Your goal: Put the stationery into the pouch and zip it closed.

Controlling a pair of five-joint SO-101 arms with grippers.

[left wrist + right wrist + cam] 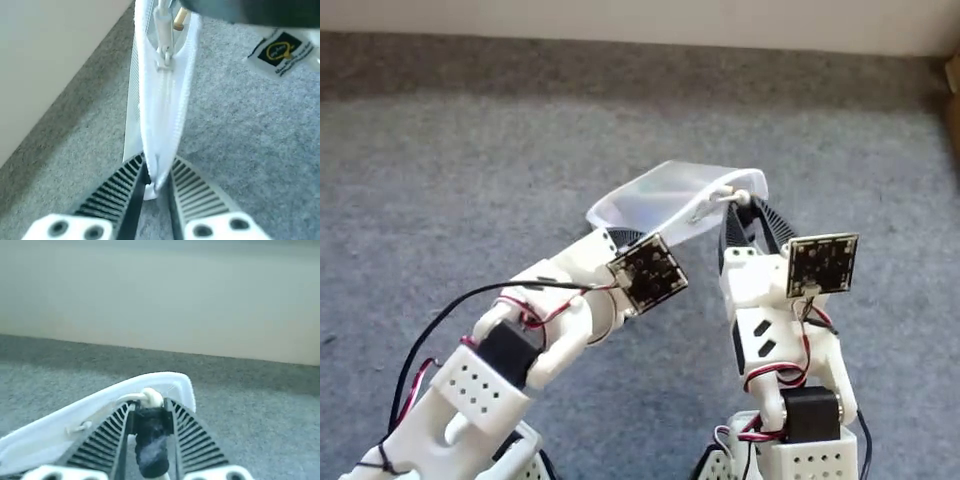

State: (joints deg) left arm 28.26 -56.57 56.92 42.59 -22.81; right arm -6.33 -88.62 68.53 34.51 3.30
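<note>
I judge we're at zipping: the pouch point(660, 200) hangs stretched between my tools, left tool point(158, 167) clenched on its end, right tool point(149, 410) grasping the zip pull point(163, 47), which next needs a steady draw away from the left

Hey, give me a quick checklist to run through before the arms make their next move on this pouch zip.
1. Left claw shut on the pouch end: ok.
2. Right claw shut on the dark pull piece: ok.
3. Pouch stretched between both claws: ok.
4. Zip fully closed: not ok; the slider sits partway, with a gap beyond it.
5. All stationery inside: cannot tell; a wooden tip shows at the opening.
</note>
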